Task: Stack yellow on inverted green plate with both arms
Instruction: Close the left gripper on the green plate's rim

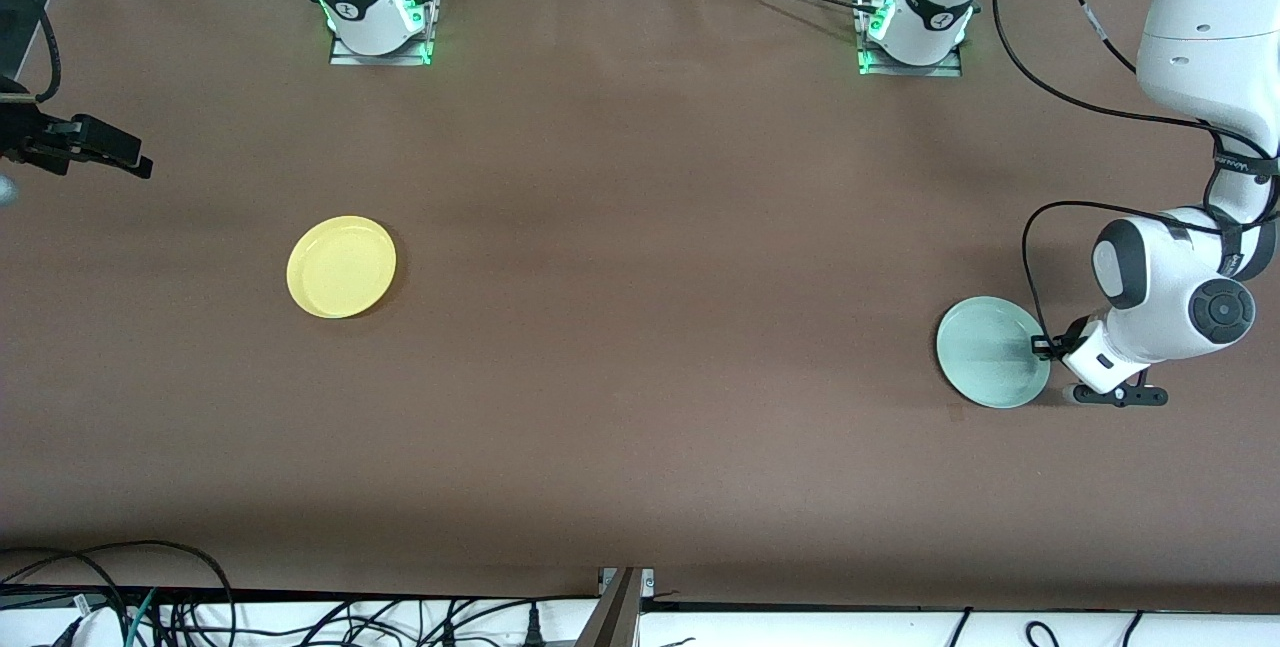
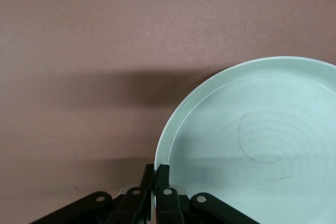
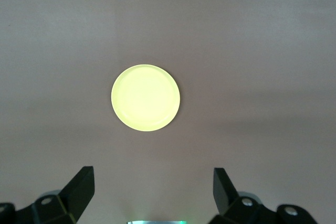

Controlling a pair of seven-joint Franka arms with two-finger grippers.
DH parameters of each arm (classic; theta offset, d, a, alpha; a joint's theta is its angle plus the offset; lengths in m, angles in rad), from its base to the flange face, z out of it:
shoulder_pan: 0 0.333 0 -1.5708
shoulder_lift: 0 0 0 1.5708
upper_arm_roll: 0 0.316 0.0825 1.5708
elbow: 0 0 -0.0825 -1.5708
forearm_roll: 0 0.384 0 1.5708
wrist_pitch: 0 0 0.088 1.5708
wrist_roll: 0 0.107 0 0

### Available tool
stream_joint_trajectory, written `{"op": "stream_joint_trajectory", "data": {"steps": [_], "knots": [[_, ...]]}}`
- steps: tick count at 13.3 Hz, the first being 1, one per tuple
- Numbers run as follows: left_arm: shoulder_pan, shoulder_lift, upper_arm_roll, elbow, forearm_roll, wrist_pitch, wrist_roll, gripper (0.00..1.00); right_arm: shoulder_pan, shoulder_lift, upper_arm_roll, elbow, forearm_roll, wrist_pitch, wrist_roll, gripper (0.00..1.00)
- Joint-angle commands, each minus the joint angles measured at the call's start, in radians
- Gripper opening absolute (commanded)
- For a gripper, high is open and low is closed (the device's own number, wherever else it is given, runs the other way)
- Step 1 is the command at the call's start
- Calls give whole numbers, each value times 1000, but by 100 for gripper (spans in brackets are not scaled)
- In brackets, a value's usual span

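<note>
Brown table (image 1: 640, 327): left gripper (image 2: 156, 182) fingers pinch green plate (image 1: 990, 352); right gripper (image 3: 152, 190) fingers spread.

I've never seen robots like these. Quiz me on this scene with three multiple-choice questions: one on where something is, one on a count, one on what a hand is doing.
1. Where is the green plate?
A. Toward the left arm's end of the table
B. On top of the yellow plate
C. Between the two arm bases

2. How many plates are on the table?
A. One
B. Two
C. Three

3. What is the left end effector doing?
A. Hanging open, high above the yellow plate
B. Clamped on the green plate's rim
C. Holding a cup

Answers:
1. A: the green plate lies by the left arm, the yellow one toward the right arm's end.
2. B: one yellow, one green.
3. B: the left wrist view shows the fingers closed on the rim. The right end effector waits open.
</note>
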Motion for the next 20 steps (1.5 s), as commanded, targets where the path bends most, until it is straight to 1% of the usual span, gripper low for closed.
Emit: {"op": "stream_joint_trajectory", "data": {"steps": [1,2,3,4,5,6,8,9,10,11,14,18,20], "knots": [[-5,10,6,15,-14,-13,24,6,-2,-9,2,6,17,-12,6,100],[-5,10,6,15,-14,-22,22,25,-2,-9,2,6,17,-12,6,100],[-5,10,6,15,-14,-27,22,27,-2,-9,2,6,17,-12,6,100],[-5,13,6,12,-14,-27,21,33,-2,-9,2,6,17,-12,6,100],[-5,15,6,11,-14,-27,18,44,-2,-9,2,6,17,-12,6,100],[-5,15,6,11,-14,-27,18,50,-2,-9,2,6,17,-12,6,100],[-5,13,6,11,-14,-27,18,50,-2,-9,2,6,15,-7,6,100],[-4,13,6,11,-14,-28,21,49,-2,-9,2,6,15,-7,6,100],[-1,12,6,11,-13,-30,25,43,-2,-9,2,6,15,-8,6,100],[-1,10,6,11,-13,-34,27,42,-2,-7,2,6,17,-10,6,100],[1,-4,6,15,-13,-71,30,46,-2,-9,2,6,17,-10,6,100],[7,-11,6,15,-13,-79,33,47,-2,-7,2,6,17,-12,6,100],[7,-13,6,15,-13,-79,33,44,-2,-7,2,6,17,-12,6,100]]}}
